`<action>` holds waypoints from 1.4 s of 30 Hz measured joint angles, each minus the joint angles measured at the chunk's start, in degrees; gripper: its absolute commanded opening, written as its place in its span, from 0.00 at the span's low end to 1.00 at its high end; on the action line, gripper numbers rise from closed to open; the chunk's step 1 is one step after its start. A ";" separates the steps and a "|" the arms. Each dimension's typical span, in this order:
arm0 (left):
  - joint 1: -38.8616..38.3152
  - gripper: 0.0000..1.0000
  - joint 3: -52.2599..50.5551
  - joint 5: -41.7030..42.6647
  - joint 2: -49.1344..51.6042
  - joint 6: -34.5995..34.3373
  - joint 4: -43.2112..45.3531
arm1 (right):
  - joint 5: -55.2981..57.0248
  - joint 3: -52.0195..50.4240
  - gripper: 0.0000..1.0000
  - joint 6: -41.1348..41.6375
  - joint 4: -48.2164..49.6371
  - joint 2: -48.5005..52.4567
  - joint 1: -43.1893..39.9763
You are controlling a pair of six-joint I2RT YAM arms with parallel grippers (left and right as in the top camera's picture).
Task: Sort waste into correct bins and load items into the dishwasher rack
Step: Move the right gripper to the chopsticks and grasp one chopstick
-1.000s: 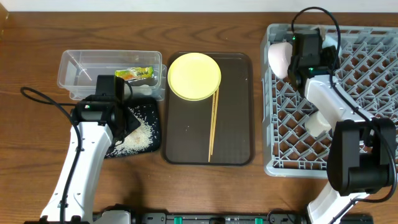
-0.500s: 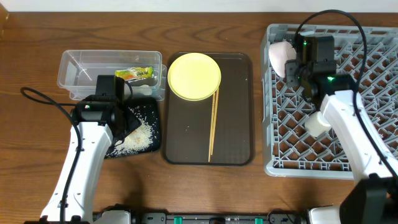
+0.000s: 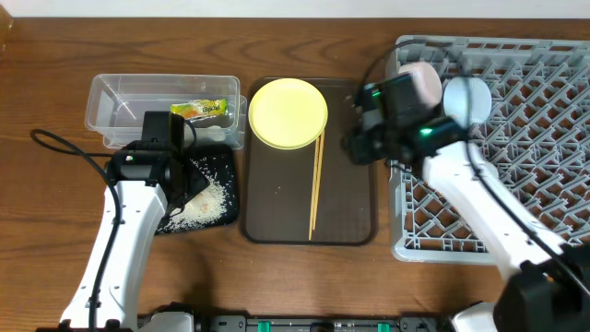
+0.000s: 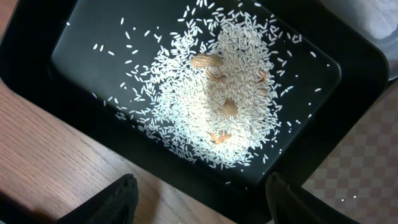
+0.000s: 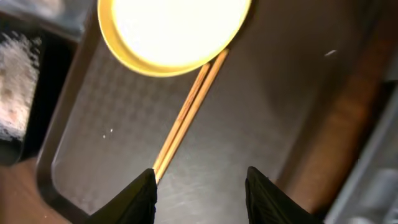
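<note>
The yellow plate (image 3: 288, 112) and the chopsticks (image 3: 315, 184) lie on the brown serving tray (image 3: 277, 221). My right gripper (image 3: 355, 146) hangs open and empty over that tray's right side. In the right wrist view its fingers (image 5: 199, 186) sit just past the chopsticks (image 5: 186, 115), below the plate (image 5: 171, 31). The wrapper (image 3: 198, 110) lies in the clear tub (image 3: 120, 106). Rice (image 3: 210, 195) lies in the black tray (image 3: 226, 217). My left gripper (image 3: 184, 184) is open above the black tray's edge (image 4: 93, 143), near the rice (image 4: 217, 93). The pinkish-white bowl (image 3: 422, 78) and light blue bowl (image 3: 466, 99) sit in the rack (image 3: 535, 138). The white cup is hidden.
Several small tan nut-like bits (image 4: 208, 61) lie in the rice pile. The rack fills the table's right side, close to the serving tray's right rim. Bare wooden table (image 3: 304, 277) lies in front of the trays.
My right arm has swung left, out of the rack's back left corner to above the serving tray. The light blue bowl now shows in the rack. The left arm has not moved.
</note>
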 measured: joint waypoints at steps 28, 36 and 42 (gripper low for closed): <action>0.00 0.69 0.00 0.00 0.00 0.00 0.42 | 14.97 0.04 0.36 18.75 2.99 19.08 13.75; 0.00 0.69 0.00 0.00 0.00 0.00 0.44 | 18.69 0.28 0.07 19.69 -0.31 19.41 13.66; 0.00 0.69 0.00 0.00 0.00 0.00 0.44 | 18.80 0.39 0.01 20.48 -1.22 19.39 12.50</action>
